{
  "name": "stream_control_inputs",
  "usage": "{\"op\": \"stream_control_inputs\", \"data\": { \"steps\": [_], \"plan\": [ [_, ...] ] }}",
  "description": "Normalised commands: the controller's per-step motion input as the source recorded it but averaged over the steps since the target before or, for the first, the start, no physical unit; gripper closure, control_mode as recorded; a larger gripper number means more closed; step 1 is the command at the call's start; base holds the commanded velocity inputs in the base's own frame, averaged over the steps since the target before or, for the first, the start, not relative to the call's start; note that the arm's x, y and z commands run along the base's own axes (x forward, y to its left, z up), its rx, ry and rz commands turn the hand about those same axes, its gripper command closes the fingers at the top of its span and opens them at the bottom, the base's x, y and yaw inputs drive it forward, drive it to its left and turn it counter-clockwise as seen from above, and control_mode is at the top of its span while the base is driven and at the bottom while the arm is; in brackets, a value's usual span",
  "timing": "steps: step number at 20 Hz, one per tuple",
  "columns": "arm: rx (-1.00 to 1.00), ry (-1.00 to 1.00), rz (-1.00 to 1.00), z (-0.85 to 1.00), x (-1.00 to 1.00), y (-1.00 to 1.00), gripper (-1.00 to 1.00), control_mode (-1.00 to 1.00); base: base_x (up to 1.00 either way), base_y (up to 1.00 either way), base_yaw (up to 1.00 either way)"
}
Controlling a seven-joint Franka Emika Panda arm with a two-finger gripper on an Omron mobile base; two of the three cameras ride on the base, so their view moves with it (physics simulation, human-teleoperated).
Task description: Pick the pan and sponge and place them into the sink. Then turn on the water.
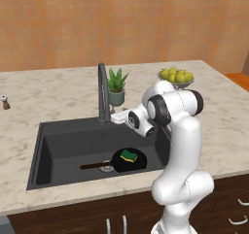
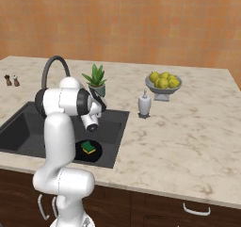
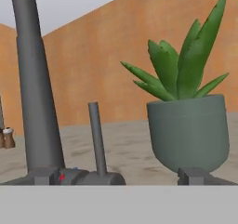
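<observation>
i'm on the last step now, as i read it: the pan lies on the floor of the sink, near the drain at the front right, its thin handle pointing left, and the sponge sits on top of the pan. from the right base view the same pair shows just past my arm, the sponge resting in the pan inside the sink. so both things are placed, and what remains is the water. no blue stream runs from the spout, so i judge the tap is off.

the gripper reaches out level toward the base of the tap, just to the right of its column and in front of the potted succulent. in the hand view the tap's thick column stands at the left, and a slim upright lever rises from the tap's base just beside it; the succulent's grey pot is at the right. the fingertips are cut off at the bottom there, and the base views are too small, so i cannot tell how wide the jaws stand.

next i'd need to bring a fingertip against that lever and push it sideways, without wandering right into the pot. the lever is thin, so i expect a slightly off approach would slip past it; i'd go slowly and watch the spout for water.

elsewhere on the counter are a bowl of yellow-green fruit, a small white dispenser bottle and two little shakers.
</observation>
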Motion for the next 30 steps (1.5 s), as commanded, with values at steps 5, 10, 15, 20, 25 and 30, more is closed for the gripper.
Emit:
{"op": "stream_control_inputs", "data": {
  "steps": [5,10,15,20,25,30],
  "plan": [
    [0.0,0.0,-0.02,0.01,0.16,0.1,-1.0,-1.0,0.0,0.0,0.0],
    [0.0,0.0,-0.02,0.0,0.04,0.11,-1.0,-1.0,0.0,0.0,0.0],
    [0.0,0.01,0.0,0.0,0.08,0.08,-1.0,-1.0,0.0,0.0,0.0],
    [0.0,0.01,0.0,0.0,0.13,0.08,-1.0,-1.0,0.0,0.0,0.0],
    [0.0,0.04,-0.01,0.0,0.16,0.18,-1.0,-1.0,0.0,0.0,0.0],
    [0.0,0.01,-0.02,0.0,0.04,0.04,-1.0,-1.0,0.0,0.0,0.0]
  ]
}}
